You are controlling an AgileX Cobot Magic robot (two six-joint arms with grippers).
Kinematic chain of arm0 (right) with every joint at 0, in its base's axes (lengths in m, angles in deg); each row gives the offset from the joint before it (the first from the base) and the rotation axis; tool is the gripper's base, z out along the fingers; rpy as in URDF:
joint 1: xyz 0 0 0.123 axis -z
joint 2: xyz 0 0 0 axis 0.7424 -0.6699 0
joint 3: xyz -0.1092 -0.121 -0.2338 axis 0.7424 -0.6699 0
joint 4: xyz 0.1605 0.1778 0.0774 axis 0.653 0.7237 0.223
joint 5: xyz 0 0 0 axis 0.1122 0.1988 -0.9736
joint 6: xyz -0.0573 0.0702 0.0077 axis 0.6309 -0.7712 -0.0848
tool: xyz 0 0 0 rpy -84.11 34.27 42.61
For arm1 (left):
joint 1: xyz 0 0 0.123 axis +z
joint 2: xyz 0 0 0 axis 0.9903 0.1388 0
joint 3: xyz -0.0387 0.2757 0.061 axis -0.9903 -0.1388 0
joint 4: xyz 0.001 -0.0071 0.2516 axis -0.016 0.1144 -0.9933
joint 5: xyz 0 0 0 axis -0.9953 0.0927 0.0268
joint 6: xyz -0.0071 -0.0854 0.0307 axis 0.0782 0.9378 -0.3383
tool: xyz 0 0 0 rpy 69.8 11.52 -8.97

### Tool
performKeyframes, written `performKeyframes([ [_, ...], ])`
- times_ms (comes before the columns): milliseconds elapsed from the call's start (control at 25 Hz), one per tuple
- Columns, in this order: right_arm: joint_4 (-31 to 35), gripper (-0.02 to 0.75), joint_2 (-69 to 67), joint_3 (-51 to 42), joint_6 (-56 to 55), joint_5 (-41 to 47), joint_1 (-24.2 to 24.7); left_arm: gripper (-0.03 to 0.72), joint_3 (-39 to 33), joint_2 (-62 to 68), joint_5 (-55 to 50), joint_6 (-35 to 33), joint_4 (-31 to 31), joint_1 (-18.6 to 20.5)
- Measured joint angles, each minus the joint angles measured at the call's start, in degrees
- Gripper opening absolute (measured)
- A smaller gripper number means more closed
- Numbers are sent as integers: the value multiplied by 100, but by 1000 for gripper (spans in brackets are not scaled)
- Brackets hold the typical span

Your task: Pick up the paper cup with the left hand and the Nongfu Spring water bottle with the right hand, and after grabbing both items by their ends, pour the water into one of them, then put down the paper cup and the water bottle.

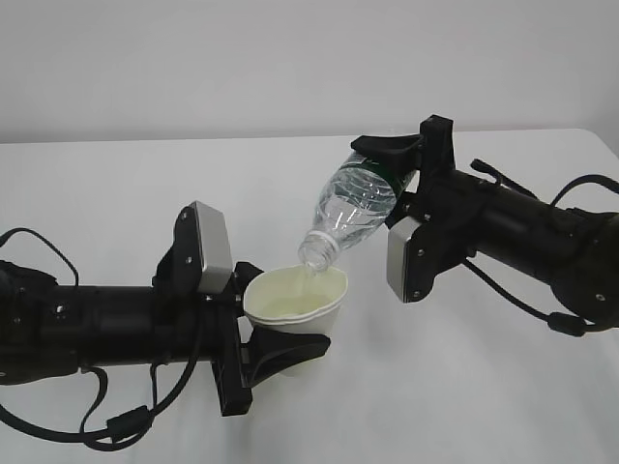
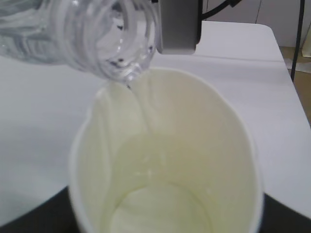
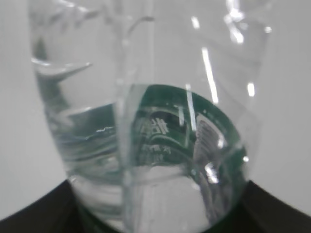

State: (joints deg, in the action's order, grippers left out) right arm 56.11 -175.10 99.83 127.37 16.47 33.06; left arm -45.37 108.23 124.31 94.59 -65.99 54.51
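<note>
While bottle is tipped: pour over tabletop centre.
Left hand (image 1: 253, 350) lies level, fingers clasping paper cup (image 1: 295, 300); right hand (image 1: 398, 164) is level too, gripping Nongfu Spring water bottle (image 1: 350, 211), water (image 2: 146, 121) running in.

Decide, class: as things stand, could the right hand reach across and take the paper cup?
Probably not. The right hand is already closed around the tilted water bottle, mid-pour, and the left hand holds the paper cup; it would have to set the bottle down first.

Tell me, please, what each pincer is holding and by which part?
Left pincer: paper cup, by its lower body. Right pincer: water bottle, by its base end.
</note>
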Motion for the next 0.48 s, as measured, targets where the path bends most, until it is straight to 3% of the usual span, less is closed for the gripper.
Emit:
performKeyframes([
  [480,11,447,0,0,13,-4,0,417,0,0,0,0,-11,0],
])
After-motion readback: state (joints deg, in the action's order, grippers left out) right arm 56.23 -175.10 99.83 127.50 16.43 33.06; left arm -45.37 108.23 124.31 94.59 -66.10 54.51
